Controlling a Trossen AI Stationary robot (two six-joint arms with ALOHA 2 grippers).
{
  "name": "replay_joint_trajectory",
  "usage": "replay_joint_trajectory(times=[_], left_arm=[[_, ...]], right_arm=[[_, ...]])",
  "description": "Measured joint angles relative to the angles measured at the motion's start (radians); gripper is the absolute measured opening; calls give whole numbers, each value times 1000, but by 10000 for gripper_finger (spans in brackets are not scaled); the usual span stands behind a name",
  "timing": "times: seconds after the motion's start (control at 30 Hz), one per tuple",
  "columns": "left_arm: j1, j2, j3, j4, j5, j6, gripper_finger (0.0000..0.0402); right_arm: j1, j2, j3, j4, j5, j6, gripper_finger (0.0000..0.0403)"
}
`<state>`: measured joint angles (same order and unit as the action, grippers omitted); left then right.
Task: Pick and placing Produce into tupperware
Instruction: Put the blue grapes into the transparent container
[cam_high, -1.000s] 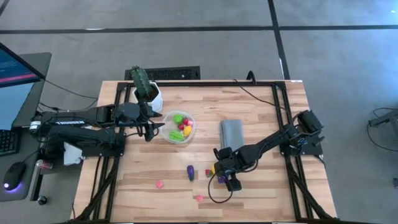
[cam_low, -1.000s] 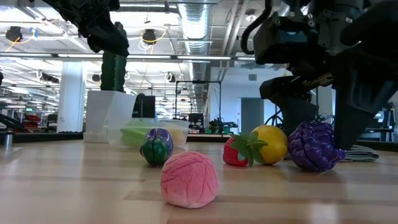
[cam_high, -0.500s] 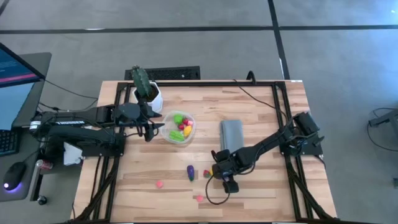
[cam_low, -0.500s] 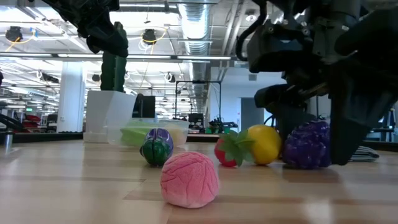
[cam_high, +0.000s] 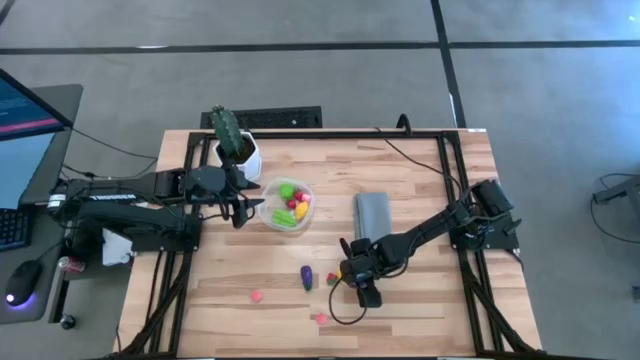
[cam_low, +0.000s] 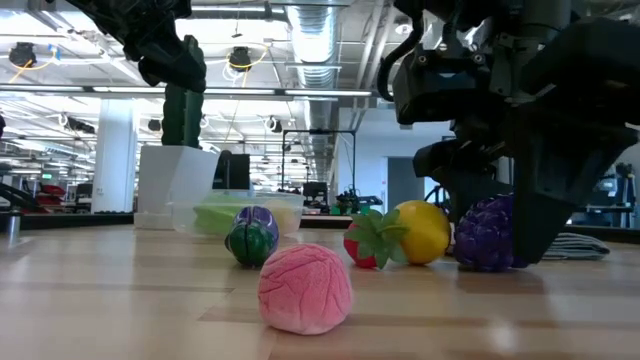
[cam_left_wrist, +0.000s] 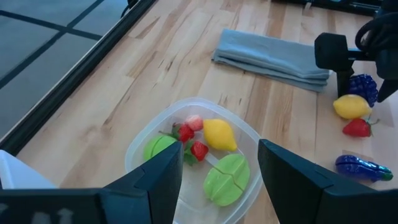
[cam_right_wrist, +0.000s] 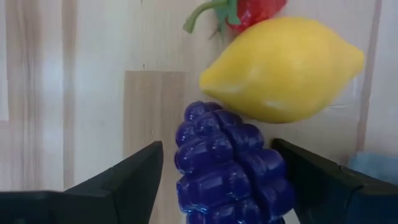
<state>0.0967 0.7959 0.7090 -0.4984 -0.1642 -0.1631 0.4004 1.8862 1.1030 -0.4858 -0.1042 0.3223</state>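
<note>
The clear tupperware sits at the table's far left and holds green, yellow and red produce. My left gripper hovers open just left of it, touching nothing. My right gripper is open and lowered at the table's near middle, with its fingers on either side of the purple grapes. The grapes rest on the table against a yellow lemon, with a red strawberry beyond it. A purple eggplant and two pink pieces lie loose on the wood. My right gripper comes down on the grapes from above, pointing down. One finger stands against the grapes' right side. The other finger stands a little apart from them. The grapes sit on the table, touching the lemon.
A cactus in a white pot stands at the far left corner, just behind the tupperware. A folded grey cloth lies far of my right gripper. A cable loops near the near edge. Black frame rails run along both table sides.
My right gripper has come down around the grapes. The grapes, the lemon and the strawberry have slid slightly toward the left.
</note>
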Motion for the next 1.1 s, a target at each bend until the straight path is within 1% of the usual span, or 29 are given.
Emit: replay_joint_trajectory(times=[0.2,0.7,1.1], left_arm=[[0,0,0,0,0,0,199],[0,0,0,0,0,0,199],[0,0,0,0,0,0,199]], right_arm=[[-5,0,-1,-4,-5,10,311],[-5,1,-2,-7,-10,38,308],[-6,2,-3,-6,-18,56,261]])
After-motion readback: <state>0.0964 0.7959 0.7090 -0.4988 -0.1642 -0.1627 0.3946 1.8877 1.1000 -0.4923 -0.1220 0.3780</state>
